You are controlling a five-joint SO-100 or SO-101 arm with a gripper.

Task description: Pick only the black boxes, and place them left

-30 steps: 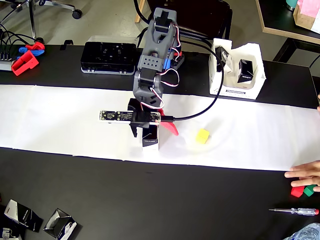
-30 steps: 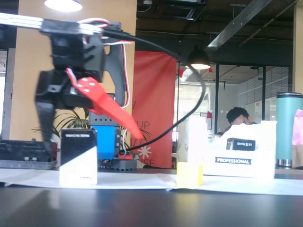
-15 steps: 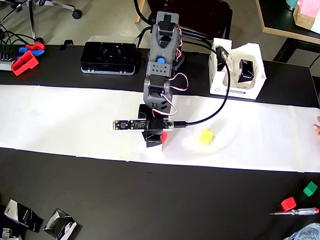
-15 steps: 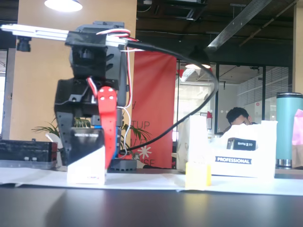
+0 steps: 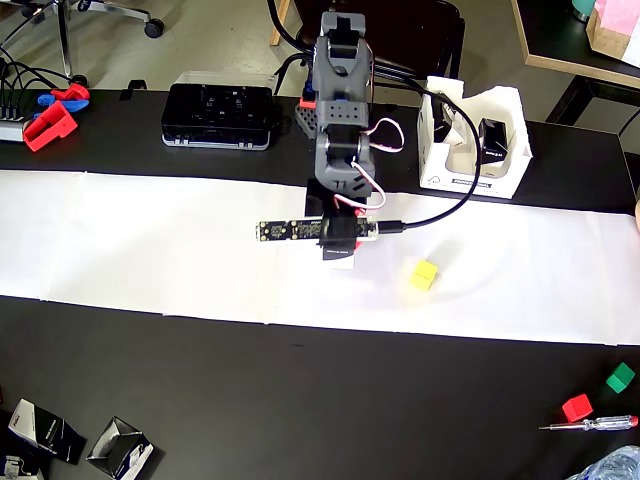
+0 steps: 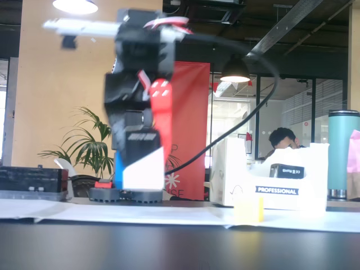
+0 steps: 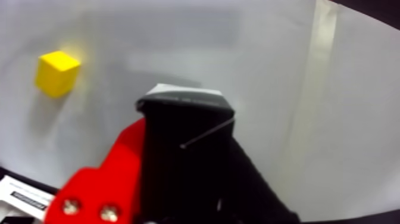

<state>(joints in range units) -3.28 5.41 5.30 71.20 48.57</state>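
Hidden: overhead, the arm covers most of the black box (image 5: 339,260).
Gripper (image 6: 147,163): clamped on that box, lifted clear of the white paper (image 5: 150,240).
Change: arm and box have swung rightward, nearer the yellow cube (image 5: 424,275).
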